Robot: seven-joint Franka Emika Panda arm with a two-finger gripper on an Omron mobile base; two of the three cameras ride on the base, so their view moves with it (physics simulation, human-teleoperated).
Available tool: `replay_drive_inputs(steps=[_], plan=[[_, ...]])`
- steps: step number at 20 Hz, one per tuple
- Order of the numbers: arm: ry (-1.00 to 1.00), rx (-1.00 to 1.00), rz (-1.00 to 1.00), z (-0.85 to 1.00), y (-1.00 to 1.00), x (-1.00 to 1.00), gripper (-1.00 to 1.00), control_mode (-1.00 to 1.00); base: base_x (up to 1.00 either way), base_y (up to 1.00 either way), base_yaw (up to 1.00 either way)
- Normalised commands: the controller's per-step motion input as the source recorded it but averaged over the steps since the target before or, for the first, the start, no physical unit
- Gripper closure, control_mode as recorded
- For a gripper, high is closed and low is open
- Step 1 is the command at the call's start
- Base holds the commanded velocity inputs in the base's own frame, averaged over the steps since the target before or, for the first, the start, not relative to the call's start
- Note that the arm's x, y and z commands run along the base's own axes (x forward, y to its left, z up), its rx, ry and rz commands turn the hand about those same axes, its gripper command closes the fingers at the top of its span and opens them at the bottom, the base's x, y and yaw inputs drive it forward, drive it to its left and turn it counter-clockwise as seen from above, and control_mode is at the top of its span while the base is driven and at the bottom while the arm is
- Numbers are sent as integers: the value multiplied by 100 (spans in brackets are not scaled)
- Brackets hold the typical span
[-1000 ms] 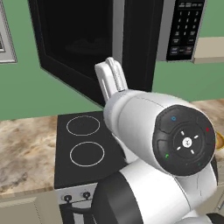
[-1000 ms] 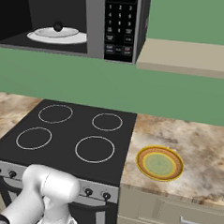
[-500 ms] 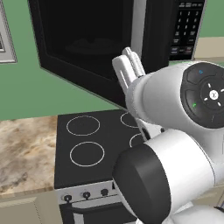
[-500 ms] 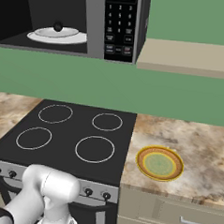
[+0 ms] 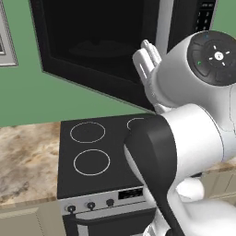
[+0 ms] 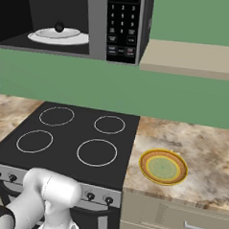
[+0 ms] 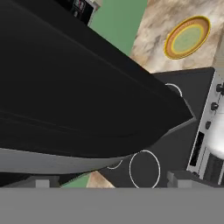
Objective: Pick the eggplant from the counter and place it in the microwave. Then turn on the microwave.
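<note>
**benchrat:** so where was the eggplant (image 6: 59,26) when you paused?

**panda_ops:** It was already inside the microwave (image 6: 74,23). In the right base view you had it as a small dark blob on the white turntable plate (image 6: 59,36), roughly at the plate's middle, with the door (image 5: 99,55) swung wide open. Nothing was touching it.

**benchrat:** and your gripper (image 7: 111,181)?

**panda_ops:** From the hand view, your two finger tips (image 7: 41,181) stood far apart at the bottom edge, about as wide as they go, with nothing between them. The camera there looked along the dark outer face of the open door, which ran across most of the picture.

**benchrat:** where was the arm?

**panda_ops:** In the left base view your white arm (image 5: 193,120) reared up right in front of the open door, just below and beside it. I couldn't tell from that angle whether it was touching the door.

**benchrat:** rest of the kitchen?

**panda_ops:** The keypad (image 6: 123,23) sat on the microwave's right side. Below was the black stove (image 6: 72,138) with four rings. Right of it you had the marbled counter (image 6: 205,151) carrying the yellow-rimmed green plate (image 6: 163,167), bare, near the front edge. A beige shelf (image 6: 191,61) ran along the green wall beside the microwave.
</note>
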Motion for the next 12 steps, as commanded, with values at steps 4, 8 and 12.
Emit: replay_drive_inputs(steps=[4, 8, 12], plan=[[0, -2, -7, 2, -34, 33, -100, -100, 0, 0, 0], [0, -1, -6, 5, -31, 35, -100, -100, 0, 0, 0], [0, -2, -6, 6, -31, 36, -100, -100, 0, 0, 0]])
